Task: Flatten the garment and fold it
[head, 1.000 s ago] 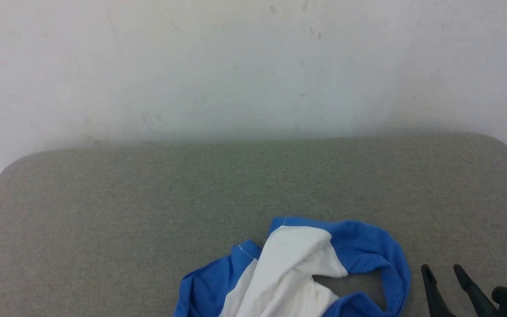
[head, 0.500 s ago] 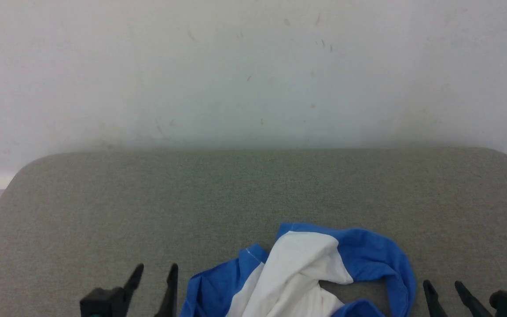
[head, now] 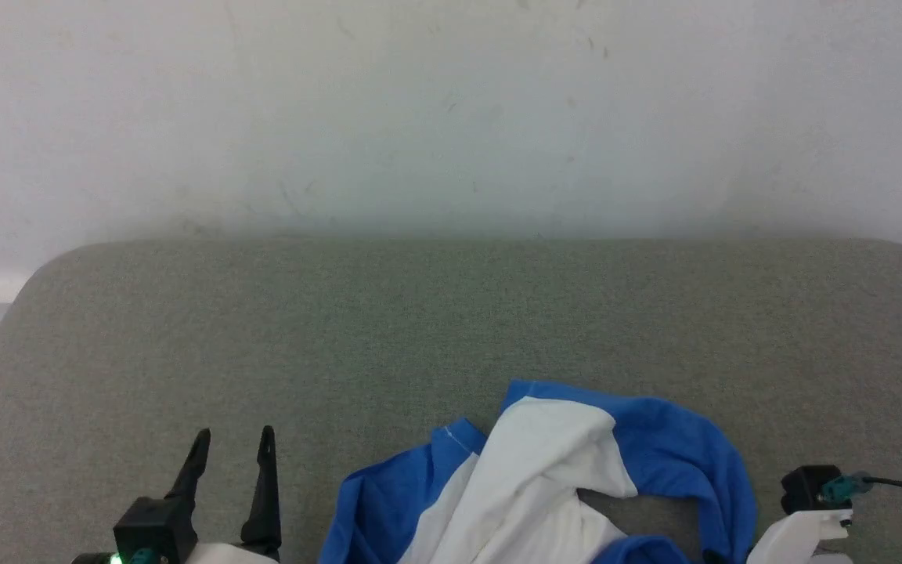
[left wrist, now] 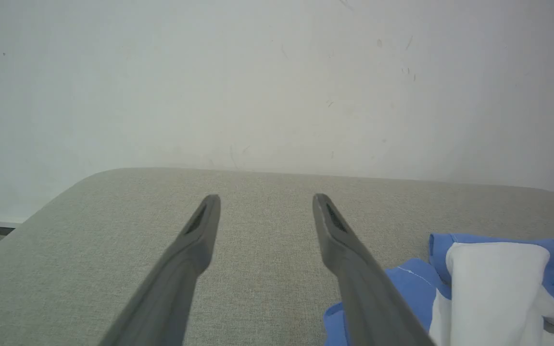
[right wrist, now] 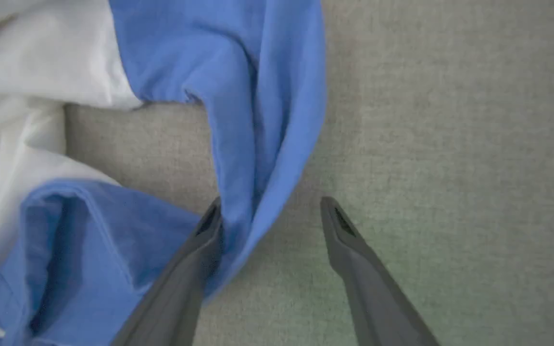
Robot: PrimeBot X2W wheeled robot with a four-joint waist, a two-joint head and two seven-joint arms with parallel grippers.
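T-shirt, white with blue sleeves: crumpled, centre-right at the near edge of the grey padded table.
Right wrist view: right gripper spread wide, nothing clamped; blue fold partly in the gap, against one finger.
Left gripper: spread wide, empty, over bare table beside the shirt.

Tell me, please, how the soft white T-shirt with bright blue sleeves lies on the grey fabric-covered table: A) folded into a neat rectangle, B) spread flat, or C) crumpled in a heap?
C: the T-shirt lies bunched, its white and blue folds twisted together on the grey table.
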